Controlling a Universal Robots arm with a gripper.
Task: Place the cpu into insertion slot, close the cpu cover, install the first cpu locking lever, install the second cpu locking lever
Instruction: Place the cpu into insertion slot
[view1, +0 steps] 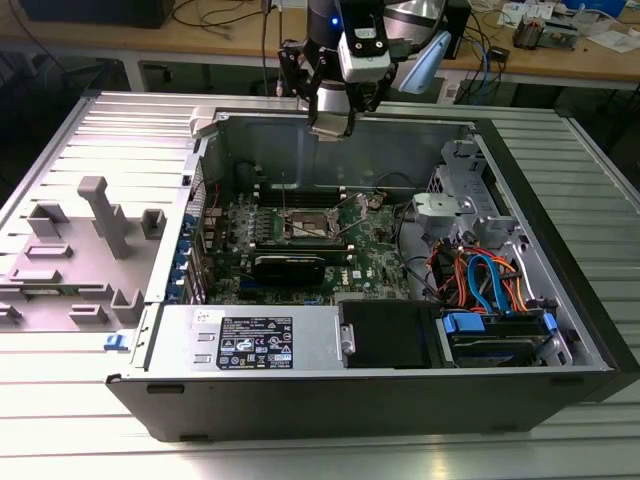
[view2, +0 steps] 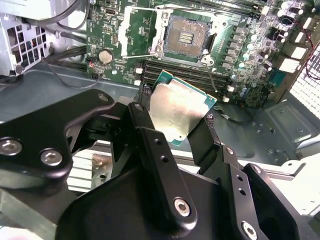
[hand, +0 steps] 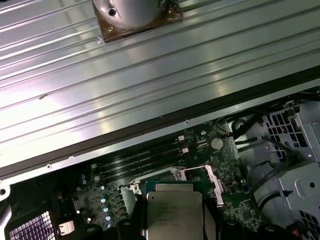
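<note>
Tool hangs over the far wall of the open case in the exterior view, high above the board. It pinches the cpu by two opposite edges, one black finger on either side. Silver top of the chip faces both wrist views, with a green edge showing round it. Cpu is in the air, touching nothing but the tool, well apart from the slot.

Slot is bare: dark centre exposed, silver rim around it, nothing seated in it. In the exterior view the slot sits mid-board, below and nearer the camera than the tool. Long memory slots run between the slot and the held cpu in the second wrist view. A coin battery sits on the board near one corner of the slot. In the first wrist view the cpu overlaps the slot area, so the slot is mostly hidden there.

Case lies on its side on a ribbed metal desk. A grey fixture stands on the desk at the exterior view's left of the case. Orange and blue cables lie inside the case at the exterior view's right.
</note>
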